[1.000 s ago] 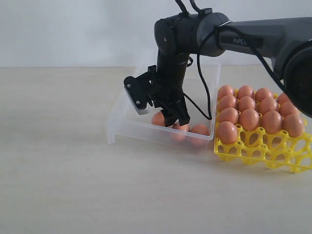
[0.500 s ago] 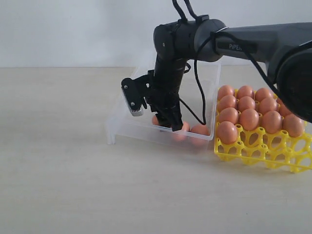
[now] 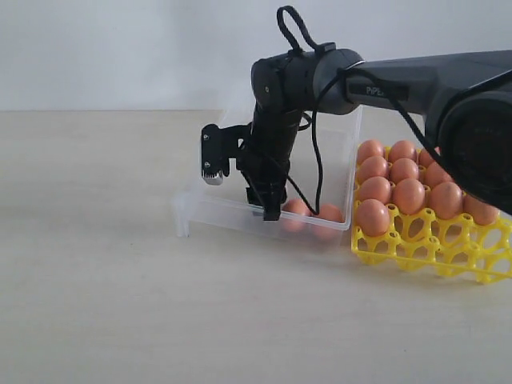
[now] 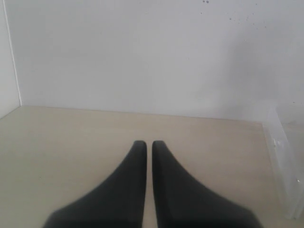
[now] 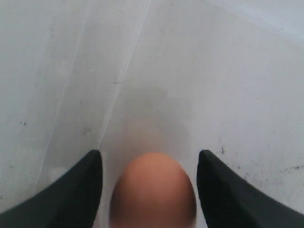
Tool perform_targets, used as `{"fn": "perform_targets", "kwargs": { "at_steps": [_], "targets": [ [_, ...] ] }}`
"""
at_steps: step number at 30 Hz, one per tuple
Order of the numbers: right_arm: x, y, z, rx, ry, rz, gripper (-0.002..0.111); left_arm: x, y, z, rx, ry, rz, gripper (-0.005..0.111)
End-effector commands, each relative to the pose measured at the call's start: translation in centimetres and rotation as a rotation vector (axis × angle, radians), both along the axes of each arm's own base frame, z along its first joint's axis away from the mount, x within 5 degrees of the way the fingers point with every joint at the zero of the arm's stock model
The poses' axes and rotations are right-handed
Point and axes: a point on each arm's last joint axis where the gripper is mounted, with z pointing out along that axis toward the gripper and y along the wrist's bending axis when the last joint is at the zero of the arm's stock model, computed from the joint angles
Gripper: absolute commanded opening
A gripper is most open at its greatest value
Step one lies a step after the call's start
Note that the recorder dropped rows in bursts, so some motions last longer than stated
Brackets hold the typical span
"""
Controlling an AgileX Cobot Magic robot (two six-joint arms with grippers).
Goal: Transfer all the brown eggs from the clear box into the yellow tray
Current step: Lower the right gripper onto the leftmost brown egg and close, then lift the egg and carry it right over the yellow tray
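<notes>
White "PIPER" lettering (image 3: 382, 90) – brand mark, on dark forearm link of rt arm (image 3: 436, 74), exterior view

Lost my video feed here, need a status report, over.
Right gripper open, straddling a smooth brown egg in the clear plastic box. Left gripper shut, outside the box. No obstruction seen.
</notes>
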Motion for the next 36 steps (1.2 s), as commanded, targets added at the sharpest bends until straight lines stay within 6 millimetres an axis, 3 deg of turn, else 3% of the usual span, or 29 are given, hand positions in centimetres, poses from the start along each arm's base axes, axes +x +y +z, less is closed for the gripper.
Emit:
{"fn": "perform_targets", "kwargs": {
  "at_steps": [1, 4, 9, 13, 19, 21, 26, 30, 33, 36],
  "targets": [
    [0.0, -0.1, -1.7, -0.012, 0.032, -0.065, 0.037, 0.0, 0.0, -0.1, -0.003, 0.001, -0.003, 0.004],
    [0.1, -0.1, -1.7, 0.001, 0.03, -0.1, -0.001, 0.0, 0.0, -0.1, -0.003, 0.001, -0.003, 0.004],
    [0.9, 0.5, -1.3, 0.187, 0.03, -0.328, 0.0, 0.0, 0.0, -0.1, -0.003, 0.001, -0.003, 0.004],
    [2.4, 0.2, 0.2, 0.48, 0.114, -0.518, 0.0, 0.0, 0.0, -0.1, -0.003, 0.001, -0.003, 0.004],
    [4.7, -1.2, 2.1, 0.77, 0.128, -0.611, 0.0, 0.0, 0.0, -0.1, -0.003, 0.001, -0.003, 0.004],
    [5.0, -1.5, 1.7, 0.826, 0.099, -0.63, 0.0, 0.0, 0.0, -0.1, -0.003, 0.001, -0.003, 0.004],
    [5.3, -2.0, -0.4, 0.83, -0.139, -0.695, 0.0, 0.0, 0.0, -0.1, -0.003, 0.001, -0.003, 0.004],
    [4.7, -2.2, -1.8, 0.591, -0.526, -0.703, 0.0, 0.0, 0.0, -0.1, -0.003, 0.001, -0.003, 0.004],
    [4.1, -1.9, -0.8, 0.448, -0.828, -0.69, 0.0, 0.0, 0.0, -0.1, -0.003, 0.001, -0.003, 0.004],
    [3.4, -1.1, 1.3, 0.531, -1.057, -0.775, 0.0, 0.0, 0.0, -0.1, -0.003, 0.001, -0.003, 0.004]
  ]
}}
